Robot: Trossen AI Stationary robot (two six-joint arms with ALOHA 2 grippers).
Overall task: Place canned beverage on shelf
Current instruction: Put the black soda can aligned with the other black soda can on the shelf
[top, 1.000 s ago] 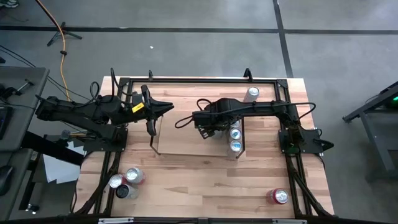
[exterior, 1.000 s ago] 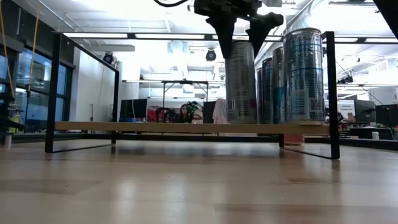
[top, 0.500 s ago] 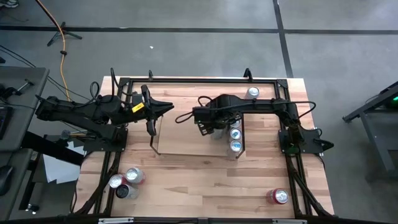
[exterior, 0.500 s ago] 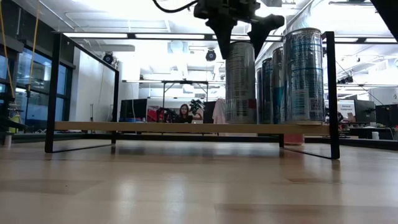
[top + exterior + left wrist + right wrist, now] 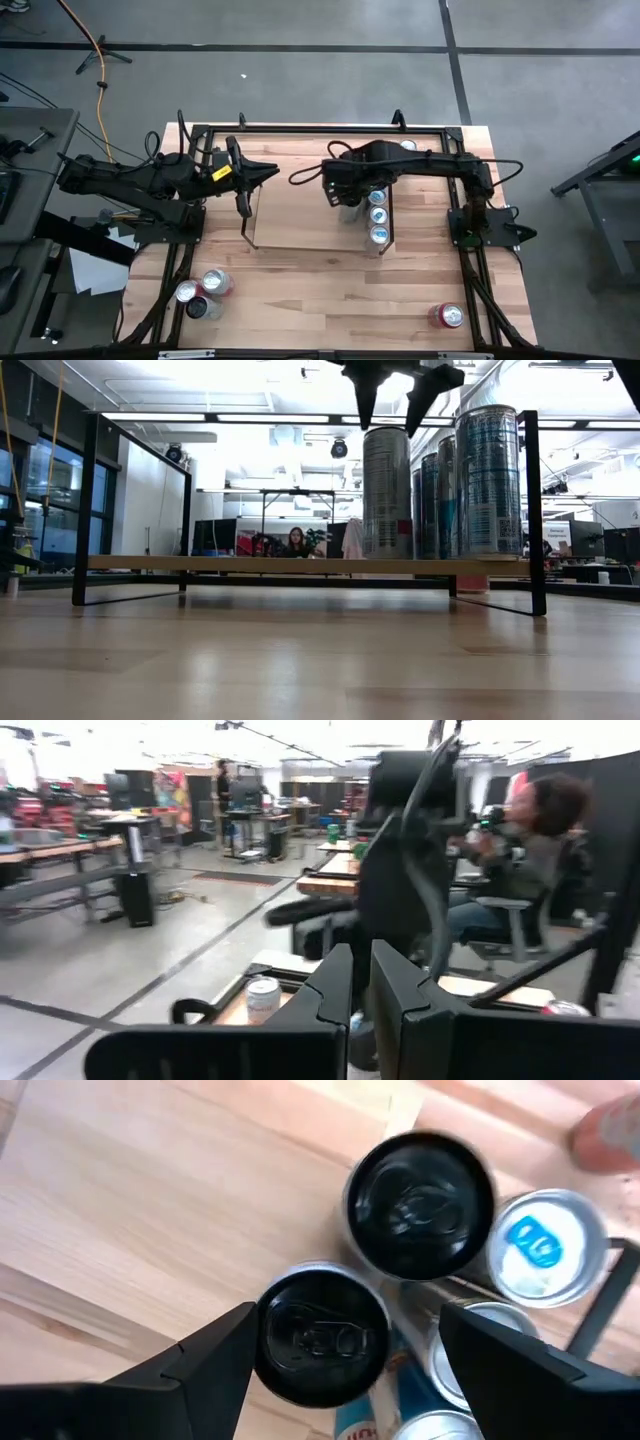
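The right gripper (image 5: 401,400) is seen above the low light-wood shelf with thin black wire end frames (image 5: 270,564), its fingers spread wide and empty, clear of the can tops. Directly beneath it, a tall silver beverage can with a dark lid (image 5: 387,492) is stood upright on the shelf, touching the row of similar tall cans (image 5: 487,480) at the shelf's right end. In the right wrist view, two dark can lids (image 5: 420,1205) are framed between the parted fingers (image 5: 215,1355). The left gripper (image 5: 268,174) is held closed near the shelf's left end, nothing gripped. Three more cans (image 5: 203,290) are grouped on the wood-plank table (image 5: 330,300) at the front left, and a red can (image 5: 447,316) is at the front right.
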